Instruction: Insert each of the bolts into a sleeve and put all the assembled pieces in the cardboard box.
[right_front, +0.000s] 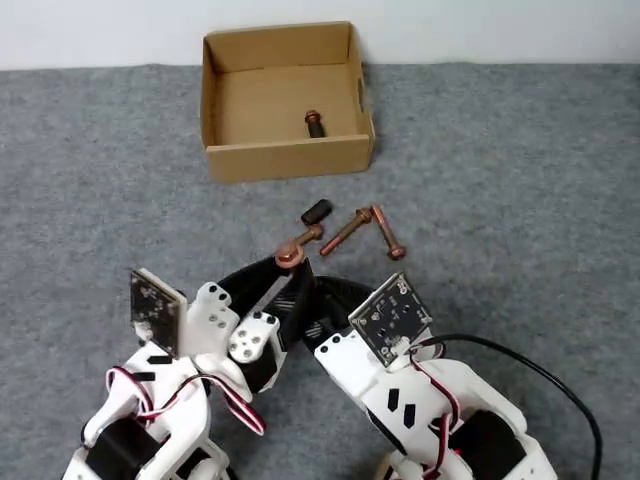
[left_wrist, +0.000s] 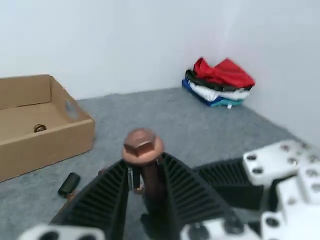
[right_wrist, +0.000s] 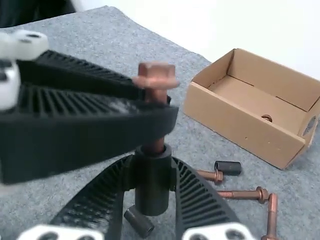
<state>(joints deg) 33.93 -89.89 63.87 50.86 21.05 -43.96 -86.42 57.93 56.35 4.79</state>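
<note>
Currently the left jaws grip the bolt (left_wrist: 143, 147) just below its head, long axis vertical. Directly beneath it, the right jaws clamp the sleeve (right_wrist: 151, 182) upright and coaxial, the shank meeting its top opening above the tabletop (right_front: 500, 200).

The left claw (left_wrist: 145, 162) and right claw (right_wrist: 151, 172) crowd each other at the near middle, clamped on the held bolt (left_wrist: 142, 143) and held sleeve (right_wrist: 151, 194). Just beyond, loose bolts (right_front: 348, 230) and a loose sleeve (right_front: 317, 212) litter the straight path to the cardboard box (right_front: 285, 160), whose open floor holds one assembled piece (right_front: 314, 124) toward its right. Bare worktop (right_front: 520, 180) lies left and right.
</note>
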